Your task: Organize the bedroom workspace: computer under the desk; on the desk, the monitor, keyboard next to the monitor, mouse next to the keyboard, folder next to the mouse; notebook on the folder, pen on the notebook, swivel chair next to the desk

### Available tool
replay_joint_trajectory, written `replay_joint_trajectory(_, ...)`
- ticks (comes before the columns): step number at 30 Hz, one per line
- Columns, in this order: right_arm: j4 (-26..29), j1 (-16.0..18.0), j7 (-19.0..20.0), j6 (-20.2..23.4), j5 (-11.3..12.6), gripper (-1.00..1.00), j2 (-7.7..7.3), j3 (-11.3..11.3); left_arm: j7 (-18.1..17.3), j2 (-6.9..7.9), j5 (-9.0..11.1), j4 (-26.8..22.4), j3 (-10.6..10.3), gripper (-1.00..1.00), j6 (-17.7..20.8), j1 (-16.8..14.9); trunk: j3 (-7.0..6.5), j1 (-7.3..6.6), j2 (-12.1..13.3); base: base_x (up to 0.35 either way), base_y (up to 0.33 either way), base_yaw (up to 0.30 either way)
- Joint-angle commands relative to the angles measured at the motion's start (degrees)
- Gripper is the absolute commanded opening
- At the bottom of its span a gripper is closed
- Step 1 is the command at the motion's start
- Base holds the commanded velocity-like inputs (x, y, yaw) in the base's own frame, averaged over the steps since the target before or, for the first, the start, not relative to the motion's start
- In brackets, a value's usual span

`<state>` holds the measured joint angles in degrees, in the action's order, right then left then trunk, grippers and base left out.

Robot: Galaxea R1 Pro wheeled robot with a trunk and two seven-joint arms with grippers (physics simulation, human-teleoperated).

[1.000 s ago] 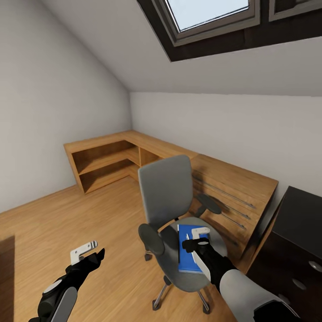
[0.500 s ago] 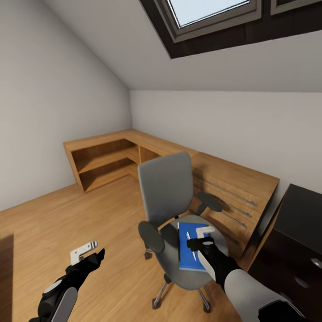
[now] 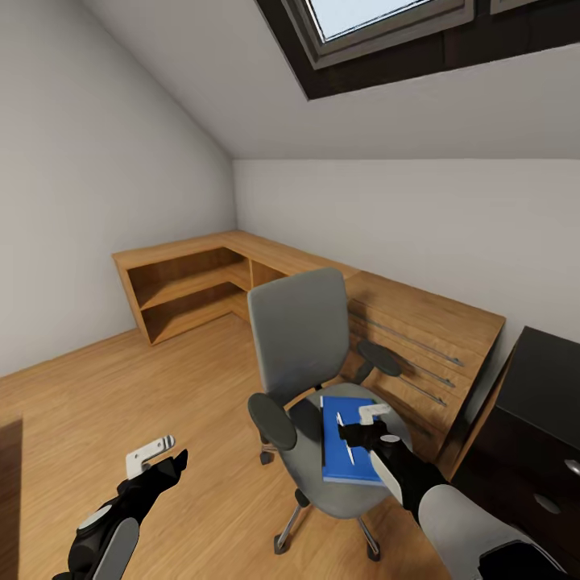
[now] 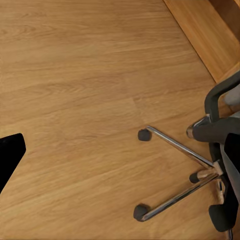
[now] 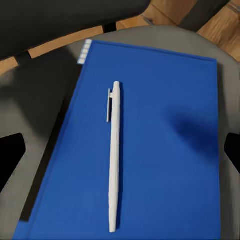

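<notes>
The grey swivel chair [image 3: 300, 346] stands mid-room, its silver star base [image 4: 182, 172] on the wood floor. Flat on its seat lies the bright blue folder [image 3: 346, 459] [image 5: 165, 150], and the white pen [image 3: 345, 437] [image 5: 114, 155] rests lengthwise on the folder. My right gripper [image 3: 362, 424] [image 5: 120, 152] hovers open just above the folder, one finger on each side of the pen, touching nothing. Out to the left, my left gripper [image 3: 165, 457] [image 4: 120, 155] is open over bare floor. The black desk [image 3: 552, 379] shows at the right edge. Notebook, computer, monitor, keyboard and mouse are out of view.
A light wooden L-shaped cabinet [image 3: 201, 278] with open shelves and drawer fronts runs along the far walls behind the chair. The desk's black drawer unit [image 3: 532, 491] sits close to the chair's right side. Open wood floor [image 3: 121, 387] lies to the left.
My right gripper has shifted to the right and a little farther over the folder, so the pen now shows beside it. The view has tilted slightly. The left arm is unmoved.
</notes>
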<state>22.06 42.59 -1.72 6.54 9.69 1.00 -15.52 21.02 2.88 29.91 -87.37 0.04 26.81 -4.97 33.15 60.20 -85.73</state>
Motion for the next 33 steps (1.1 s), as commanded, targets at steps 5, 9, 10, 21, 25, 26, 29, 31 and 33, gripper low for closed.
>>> replay_joint_trajectory(5, 0.09, 0.03, 2.08, -0.16, 2.74, 1.00, -0.75, -0.14, 0.44, 0.02, 0.59, -0.08, -0.04, 1.00, 0.17, -0.04, 0.96, 1.10, -2.05, 0.000, 0.000, 0.000)
replay_joint_trajectory(9, 0.09, 0.03, 2.73, -0.34, 3.51, 1.00, -0.96, -0.05, 0.43, 0.02, 0.56, -0.08, -0.05, 1.00, 0.17, -0.04, 1.68, 1.98, -3.66, 0.000, 0.000, 0.000)
replay_joint_trajectory(10, 0.09, 0.03, 2.76, -0.35, 3.55, 1.00, -0.97, -0.05, 0.43, 0.02, 0.55, -0.08, -0.05, 1.00, 0.17, -0.04, 1.86, 2.20, -4.06, 0.000, 0.000, 0.000)
replay_joint_trajectory(21, 0.09, 0.03, 2.86, -0.39, 3.67, 1.00, -1.07, 0.04, 0.43, 0.02, 0.49, -0.08, -0.12, 1.00, 0.14, -0.04, 3.83, 4.62, -8.47, 0.000, 0.000, 0.000)
replay_joint_trajectory(25, 0.09, 0.03, 2.86, -0.39, 3.67, 1.00, -1.08, 0.05, 0.43, 0.02, 0.47, -0.08, -0.12, 1.00, 0.11, -0.04, 4.55, 5.50, -10.07, 0.000, 0.000, 0.000)
replay_joint_trajectory(26, 0.09, 0.03, 2.87, -0.39, 3.67, 1.00, -1.08, 0.03, 0.43, 0.02, 0.45, -0.08, -0.12, 1.00, 0.13, -0.04, 4.73, 5.71, -10.48, 0.000, 0.000, 0.000)
replay_joint_trajectory(29, 0.09, 0.03, 2.87, -0.39, 3.67, 1.00, -1.09, 0.02, 0.42, 0.02, 0.47, -0.08, -0.12, 1.00, 0.13, -0.04, 5.27, 6.37, -11.68, 0.000, 0.000, 0.000)
replay_joint_trajectory(31, 0.09, 0.03, 2.87, -0.39, 3.67, 1.00, -1.09, -0.01, 0.41, 0.02, 0.49, -0.08, -0.12, 1.00, 0.13, -0.04, 5.63, 6.81, -12.48, 0.000, 0.000, 0.000)
replay_joint_trajectory(33, 0.09, 0.03, 2.87, -0.39, 3.67, 1.00, -1.09, -0.02, 0.40, 0.02, 0.49, -0.08, -0.12, 1.00, 0.11, -0.04, 5.99, 7.25, -13.28, 0.000, 0.000, 0.000)
